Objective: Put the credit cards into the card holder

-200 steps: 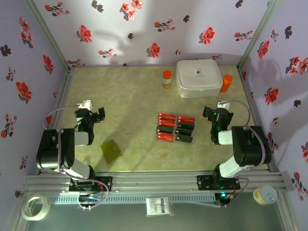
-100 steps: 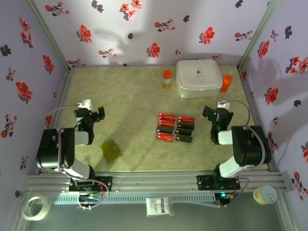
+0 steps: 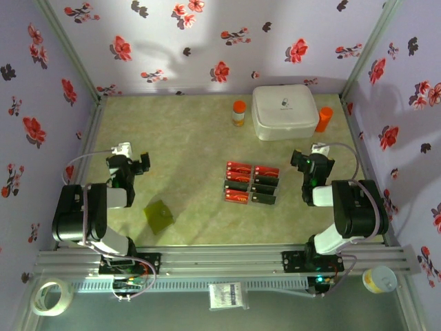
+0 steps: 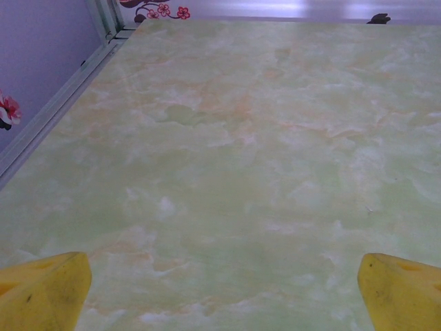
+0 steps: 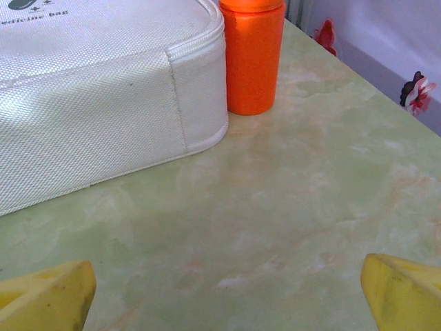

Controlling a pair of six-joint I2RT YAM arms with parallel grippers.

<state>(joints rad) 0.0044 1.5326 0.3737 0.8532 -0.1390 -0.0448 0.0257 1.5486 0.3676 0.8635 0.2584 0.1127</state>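
The credit cards [image 3: 251, 183] lie flat on the green marbled counter [image 3: 193, 145] in a tight block of two columns, red ones and black ones mixed. There seem to be eight, though the overhead view is too coarse for a sure count. The card holder [image 3: 158, 214], a small olive-green square, lies closed on the counter well to the left of the cards and a little nearer the arm bases, apart from them and touching nothing else. The left end effector [image 3: 140, 163] sits low, farther left of the cards than the holder and slightly beyond it. Its yellow fingertips [image 4: 43, 293] stand wide apart in the left wrist view with bare counter between them. The right end effector [image 3: 300, 161] sits just to the right of the cards, level with their far row. Its fingertips [image 5: 45, 295] are likewise spread wide and grip nothing. Beyond the cards, toward the flowered back wall, rests a white zipped fabric case [image 3: 284, 112]. An orange bottle [image 5: 252, 55] stands upright against its right corner. An orange-capped bottle [image 3: 238, 112] stands just left of the case, straight beyond the cards.
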